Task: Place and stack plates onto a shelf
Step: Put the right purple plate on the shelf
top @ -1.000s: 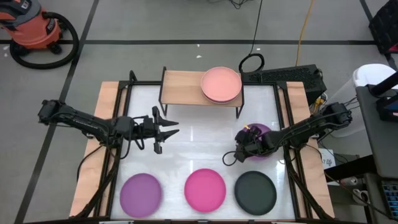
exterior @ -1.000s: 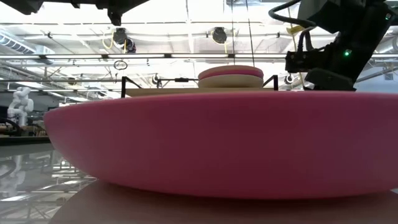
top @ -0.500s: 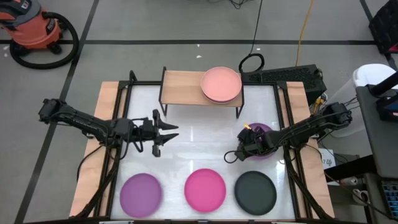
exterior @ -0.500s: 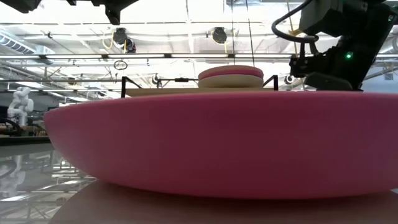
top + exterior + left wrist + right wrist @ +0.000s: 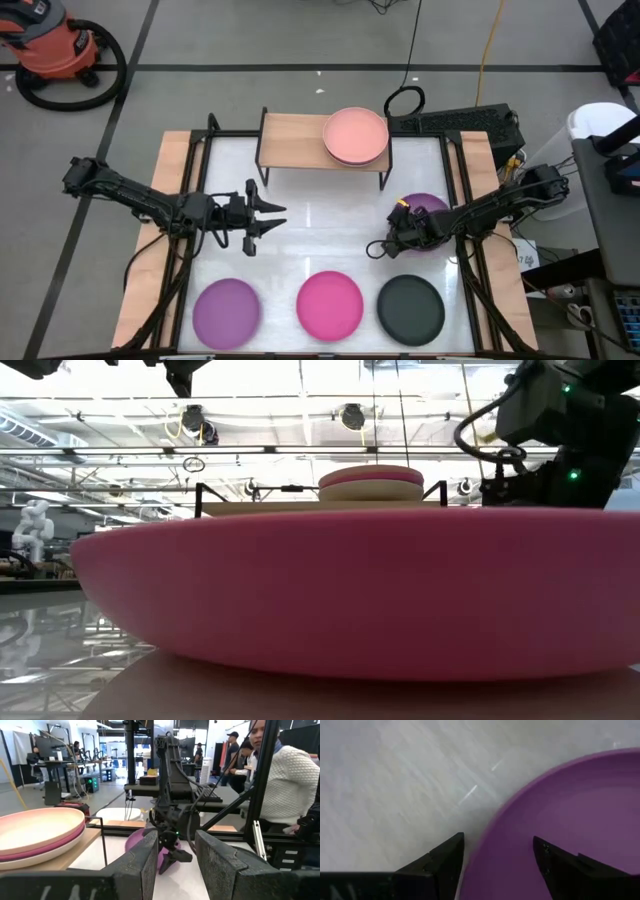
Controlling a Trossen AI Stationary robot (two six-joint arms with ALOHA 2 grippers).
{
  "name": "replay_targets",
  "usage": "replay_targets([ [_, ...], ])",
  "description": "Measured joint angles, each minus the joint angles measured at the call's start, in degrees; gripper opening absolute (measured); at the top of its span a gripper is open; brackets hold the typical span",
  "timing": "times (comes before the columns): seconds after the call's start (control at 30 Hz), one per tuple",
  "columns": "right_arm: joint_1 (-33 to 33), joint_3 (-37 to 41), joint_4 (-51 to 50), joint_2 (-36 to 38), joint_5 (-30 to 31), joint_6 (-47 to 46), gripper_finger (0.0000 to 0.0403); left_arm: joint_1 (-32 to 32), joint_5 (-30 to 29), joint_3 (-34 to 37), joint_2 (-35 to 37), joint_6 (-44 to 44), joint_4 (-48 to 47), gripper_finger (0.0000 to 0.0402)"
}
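Three round matte plates sit stacked on the small low shelf (image 5: pixel 322 141) w/ light wooden top board and thin black legs, at the far edge of the white table (image 5: pixel 320 232): salmon pink plate (image 5: pixel 355 134) on top, magenta plate under it, beige plate at the bottom, all on the shelf's right half; left half bare.

Along the table's near edge, 3 more round flat plates in a row: purple plate (image 5: pixel 226 308) toward the left, magenta plate (image 5: pixel 330 304) mid, black plate (image 5: pixel 410 307) toward the right, each apart from the next.

A 2nd purple plate (image 5: pixel 424 216) lies near the right edge, between shelf and black plate. Right gripper (image 5: pixel 382 247) is low at that plate's left rim, fingers (image 5: pixel 440 865) spread wide w/ the rim between them, one over the table, one over the plate; not clamped.

Left gripper (image 5: pixel 268 214) hovers over the table's left-centre, fingers apart, nothing held, pointing toward the right arm.

People stand beyond the table in the left wrist view.
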State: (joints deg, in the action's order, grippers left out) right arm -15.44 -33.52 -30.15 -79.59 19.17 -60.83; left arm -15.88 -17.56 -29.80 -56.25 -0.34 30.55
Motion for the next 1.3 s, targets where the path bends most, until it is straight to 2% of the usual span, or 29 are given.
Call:
replay_targets([
  [0.17,0.0,0.2,1.9,0.1,-1.0,0.8,0.0177,-0.1,0.0,0.0,0.0,-0.8,-0.5,0.0136],
  [0.37,0.0,0.4,5.0,2.2,-2.7,6.2,0.0098,-0.5,0.0,0.0,0.0,-1.3,-1.0,0.0136],
  [0.5,-0.4,0.4,8.4,5.0,-5.9,8.2,0.0034,-0.5,0.0,0.0,0.0,3.9,-1.8,0.0136],
  [0.57,-1.4,0.4,11.3,6.4,-5.5,11.5,0.0012,-0.5,0.0,0.0,0.0,6.0,-2.1,0.0136],
  [0.67,-3.0,0.4,15.2,8.3,-2.5,15.2,0.0010,-0.5,0.0,0.0,0.0,7.3,-2.3,0.0136],
  [0.87,-4.3,0.4,20.9,11.2,-1.4,21.6,0.0003,-0.5,0.0,0.0,0.0,6.6,-4.8,0.0136],
  [1.0,-4.9,0.4,34.6,12.5,-2.8,29.4,0.0001,-0.1,0.0,0.0,0.0,4.5,-4.1,0.0136],
  [1.13,-5.4,0.3,49.8,13.4,-6.8,37.6,0.0001,-0.2,-0.1,0.0,0.0,3.6,-3.8,0.0136],
  [1.23,-5.4,0.3,54.6,13.4,-8.2,42.9,0.0001,-0.4,-0.1,0.0,0.0,3.3,-3.8,0.0136],
  [1.3,-5.5,0.3,55.9,13.3,-6.7,44.5,0.0001,-0.4,-0.1,0.0,0.0,3.3,-3.8,0.0136],
])
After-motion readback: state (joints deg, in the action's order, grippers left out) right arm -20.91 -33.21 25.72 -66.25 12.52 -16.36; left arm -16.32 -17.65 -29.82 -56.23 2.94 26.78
